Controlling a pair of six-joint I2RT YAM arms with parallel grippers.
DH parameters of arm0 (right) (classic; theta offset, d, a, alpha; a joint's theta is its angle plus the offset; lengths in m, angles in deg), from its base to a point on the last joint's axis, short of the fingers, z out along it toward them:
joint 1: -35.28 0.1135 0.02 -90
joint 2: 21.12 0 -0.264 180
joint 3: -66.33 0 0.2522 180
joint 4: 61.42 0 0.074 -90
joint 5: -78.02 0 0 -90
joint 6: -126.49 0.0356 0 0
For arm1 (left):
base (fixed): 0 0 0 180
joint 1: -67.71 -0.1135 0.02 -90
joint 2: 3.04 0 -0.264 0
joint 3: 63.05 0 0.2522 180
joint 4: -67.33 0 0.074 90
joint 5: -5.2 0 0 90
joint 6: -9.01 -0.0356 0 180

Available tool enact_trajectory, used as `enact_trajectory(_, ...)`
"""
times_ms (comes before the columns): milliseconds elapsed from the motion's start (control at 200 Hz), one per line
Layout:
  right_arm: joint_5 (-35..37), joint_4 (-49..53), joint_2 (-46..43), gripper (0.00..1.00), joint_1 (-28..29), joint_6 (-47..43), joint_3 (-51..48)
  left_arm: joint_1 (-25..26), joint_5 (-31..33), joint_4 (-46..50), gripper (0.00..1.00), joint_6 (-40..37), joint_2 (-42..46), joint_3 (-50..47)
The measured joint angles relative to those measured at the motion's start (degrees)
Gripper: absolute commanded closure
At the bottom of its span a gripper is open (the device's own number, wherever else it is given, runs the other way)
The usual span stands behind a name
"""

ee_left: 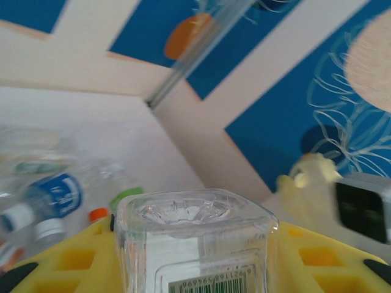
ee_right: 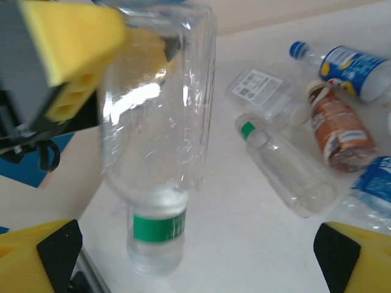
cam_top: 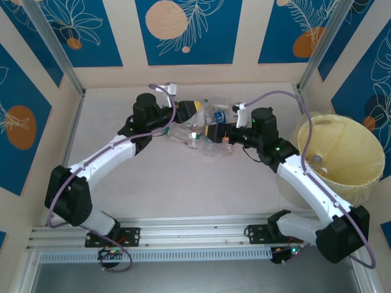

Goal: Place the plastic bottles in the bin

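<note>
The plastic bottles (cam_top: 211, 125) are seen from the top camera heaped at the far middle of the table (cam_top: 183, 183). The bin (cam_top: 342, 152) is placed well apart from them at the right edge, beside the right arm. The left gripper (cam_top: 192, 108) and the right gripper (cam_top: 209, 131) are both positioned at the heap, close to each other

In the left wrist view a clear bottle (ee_left: 195, 238) with a barcode label is clamped between the yellow fingers (ee_left: 67, 256) of the left gripper, its base turned towards the camera. A blue-labelled bottle (ee_left: 58, 195) is lying on the table to the left

In the right wrist view the clear bottle (ee_right: 159, 122) is held cap down by the left gripper (ee_right: 79, 49) over the table; whether the cap touches the surface cannot be told. The right gripper (ee_right: 195, 256) is seen with its fingers spread wide apart. A brown-labelled bottle (ee_right: 339, 128) and a green-capped bottle (ee_right: 287, 165) are lying on the table to the right
</note>
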Motion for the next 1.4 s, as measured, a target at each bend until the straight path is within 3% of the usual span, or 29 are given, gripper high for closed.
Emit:
enact_trajectory(280,-1.6,-6.0,4.2,0.00,3.4,1.5,1.2,2.3,-1.6,-0.1,0.62,-1.3,-1.0,1.0)
enact_trajectory(495,2.8,-8.4,6.3,0.03,5.7,-0.3,1.9,2.5,-1.6,-0.3,0.62,-1.0,-2.5,1.6)
enact_trajectory(760,9.0,-8.8,7.7,0.27,6.6,-4.3,1.9,2.7,-2.1,-2.1,0.60,2.3,-3.8,2.0)
enact_trajectory(900,10.7,-10.5,7.6,0.40,6.6,-3.7,1.6,2.7,-2.1,-3.3,0.49,2.4,-4.1,2.1)
enact_trajectory(1015,10.6,-10.9,7.6,0.46,6.1,-3.5,1.3,2.5,-1.9,-3.2,0.15,2.1,-4.5,2.2)
enact_trajectory(1095,10.7,-11.1,7.6,0.46,5.9,-4.0,1.2,2.8,-3.5,-2.6,0.01,3.1,-4.6,2.4)
enact_trajectory(1400,13.6,-9.3,4.3,0.49,4.7,-6.2,-1.7,3.2,-4.4,-1.9,0.00,4.0,-3.9,3.0)
